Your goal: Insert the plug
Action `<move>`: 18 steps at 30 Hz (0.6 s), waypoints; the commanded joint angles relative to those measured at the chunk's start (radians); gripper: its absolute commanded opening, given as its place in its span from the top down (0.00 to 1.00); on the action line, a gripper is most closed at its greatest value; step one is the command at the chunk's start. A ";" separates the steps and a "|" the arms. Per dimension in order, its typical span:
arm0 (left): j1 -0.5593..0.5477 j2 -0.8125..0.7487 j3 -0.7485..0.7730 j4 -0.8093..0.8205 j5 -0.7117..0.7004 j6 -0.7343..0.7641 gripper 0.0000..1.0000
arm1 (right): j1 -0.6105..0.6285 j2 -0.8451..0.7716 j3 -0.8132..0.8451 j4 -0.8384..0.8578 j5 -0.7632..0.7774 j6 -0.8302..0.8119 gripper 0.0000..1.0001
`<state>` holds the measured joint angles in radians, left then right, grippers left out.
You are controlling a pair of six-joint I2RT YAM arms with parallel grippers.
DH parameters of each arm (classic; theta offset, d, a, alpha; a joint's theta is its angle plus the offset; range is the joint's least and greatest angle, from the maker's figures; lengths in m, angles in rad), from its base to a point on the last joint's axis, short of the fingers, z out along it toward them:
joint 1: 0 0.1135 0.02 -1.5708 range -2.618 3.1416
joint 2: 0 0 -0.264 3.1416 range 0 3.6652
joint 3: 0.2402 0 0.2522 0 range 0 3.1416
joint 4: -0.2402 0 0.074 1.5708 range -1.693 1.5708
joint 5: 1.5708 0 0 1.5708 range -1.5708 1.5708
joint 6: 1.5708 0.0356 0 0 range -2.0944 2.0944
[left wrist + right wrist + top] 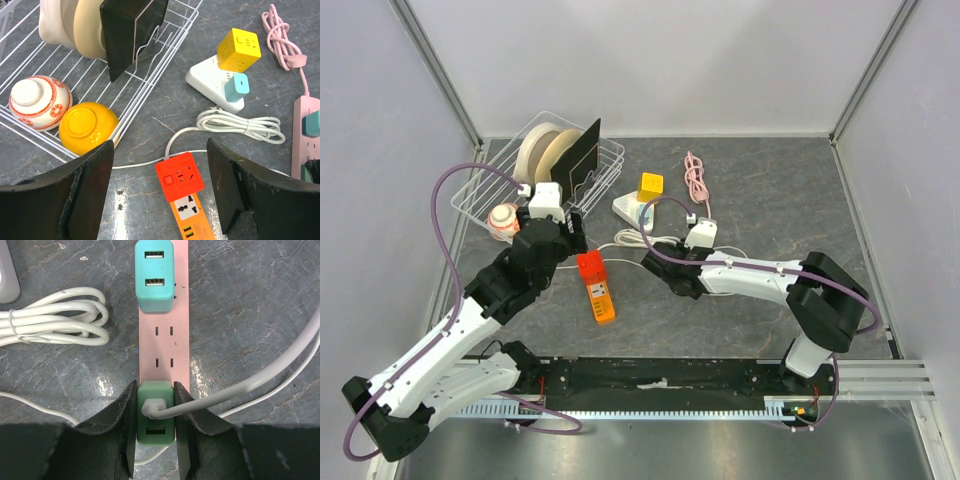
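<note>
right end effector [155,395] clamps green plug [155,432] on pink strip [163,350]; tilt or white cable [260,377] drag could jam prongs. left end effector [160,150] wide, empty.

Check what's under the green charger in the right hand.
The pink strip lies under the green charger, which the right hand grips. That part of the strip is covered, so whether the prongs are seated can't be seen.

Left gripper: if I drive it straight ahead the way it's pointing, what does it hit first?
Can't tell; the switch end of the orange power strip shows between the fingers of the open left gripper, which is held above the table, but depth is unclear from the wrist view, so whether it would meet the strip can't be said.
</note>
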<state>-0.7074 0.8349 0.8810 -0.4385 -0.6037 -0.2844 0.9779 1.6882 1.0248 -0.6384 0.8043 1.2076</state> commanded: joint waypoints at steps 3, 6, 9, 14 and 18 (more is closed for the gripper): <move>0.017 -0.014 -0.013 0.064 -0.056 0.036 0.19 | -0.004 0.120 -0.160 -0.034 -0.392 0.058 1.00; 0.020 -0.010 -0.013 0.066 -0.053 0.036 0.19 | -0.007 0.108 -0.175 -0.017 -0.402 0.061 1.00; 0.022 -0.014 -0.014 0.066 -0.059 0.036 0.19 | -0.005 0.105 -0.151 -0.024 -0.390 0.047 1.00; 0.022 -0.025 -0.017 0.070 -0.062 0.036 0.19 | 0.008 0.045 -0.057 -0.073 -0.297 -0.003 0.60; 0.023 -0.022 -0.024 0.076 -0.059 0.040 0.19 | 0.012 -0.022 0.012 -0.125 -0.219 -0.011 0.41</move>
<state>-0.6903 0.8261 0.8635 -0.4297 -0.6270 -0.2779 0.9791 1.6817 1.0145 -0.6468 0.7052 1.1942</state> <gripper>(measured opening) 0.809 0.503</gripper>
